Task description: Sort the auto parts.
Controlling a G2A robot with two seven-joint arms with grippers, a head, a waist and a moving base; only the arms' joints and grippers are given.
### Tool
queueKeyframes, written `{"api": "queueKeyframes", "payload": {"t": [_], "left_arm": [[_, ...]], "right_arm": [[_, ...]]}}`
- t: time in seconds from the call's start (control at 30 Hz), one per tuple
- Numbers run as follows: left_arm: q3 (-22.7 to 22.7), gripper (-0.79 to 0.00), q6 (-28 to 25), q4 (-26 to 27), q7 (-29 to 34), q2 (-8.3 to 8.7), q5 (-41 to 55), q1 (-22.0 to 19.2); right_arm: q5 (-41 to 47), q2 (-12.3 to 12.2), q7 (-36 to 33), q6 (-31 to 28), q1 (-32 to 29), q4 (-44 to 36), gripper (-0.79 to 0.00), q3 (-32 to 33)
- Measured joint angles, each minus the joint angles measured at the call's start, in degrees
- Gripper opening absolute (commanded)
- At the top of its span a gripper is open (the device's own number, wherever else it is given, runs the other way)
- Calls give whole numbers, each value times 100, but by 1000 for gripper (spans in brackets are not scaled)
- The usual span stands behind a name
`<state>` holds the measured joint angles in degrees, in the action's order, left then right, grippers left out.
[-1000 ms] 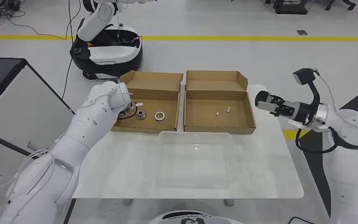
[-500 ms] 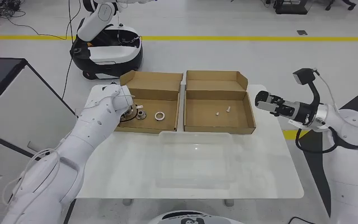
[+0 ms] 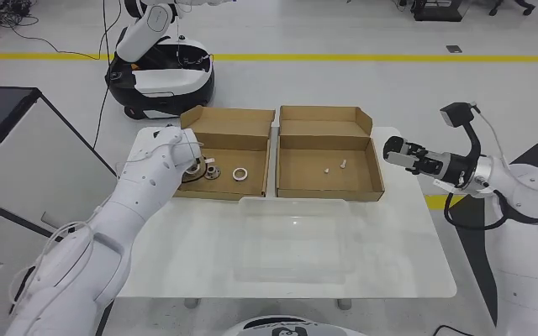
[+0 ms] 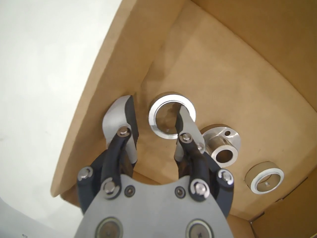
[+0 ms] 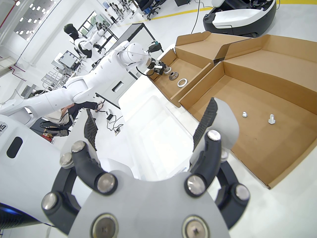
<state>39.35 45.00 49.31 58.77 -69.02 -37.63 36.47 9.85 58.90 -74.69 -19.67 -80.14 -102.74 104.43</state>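
In the left wrist view my left gripper (image 4: 153, 116) is open, low in a corner of the left cardboard box (image 4: 237, 75). One fingertip sits inside the hole of a metal ring (image 4: 158, 110) and the other stands outside it. A flanged metal hub (image 4: 220, 142) and a smaller ring (image 4: 264, 177) lie beside it. From above, the left gripper (image 3: 195, 165) covers the first ring, with the hub (image 3: 212, 173) and ring (image 3: 240, 175) next to it. Two small bolts (image 3: 326, 170) (image 3: 343, 163) lie in the right box (image 3: 328, 181). My right gripper (image 3: 391, 153) is open beyond that box's right side, holding nothing.
A clear plastic bin (image 3: 294, 239) sits on the white table (image 3: 395, 252) in front of both boxes. The box flaps stand up at the back. Another robot base (image 3: 160, 80) is parked on the floor behind the table.
My left arm has shifted slightly to the right over the left box's corner. The right arm has kept still.
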Motion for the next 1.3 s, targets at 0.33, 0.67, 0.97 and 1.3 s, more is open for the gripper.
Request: {"api": "queueKeyframes", "payload": {"t": [0.33,0.67,0.97,1.3], "left_arm": [[292,0,137,465,-85,90,-142,102],[911,0,213,1861,-172,360,-203,608],[1845,0,-80,3819,-186,702,-364,1507],[3099,0,-1595,5466,-709,927,393,2763]], "right_arm": [[0,0,0,0,0,0,0,0],[0,0,0,0,0,0,0,0],[0,0,0,0,0,0,0,0],[0,0,0,0,0,0,0,0]]}}
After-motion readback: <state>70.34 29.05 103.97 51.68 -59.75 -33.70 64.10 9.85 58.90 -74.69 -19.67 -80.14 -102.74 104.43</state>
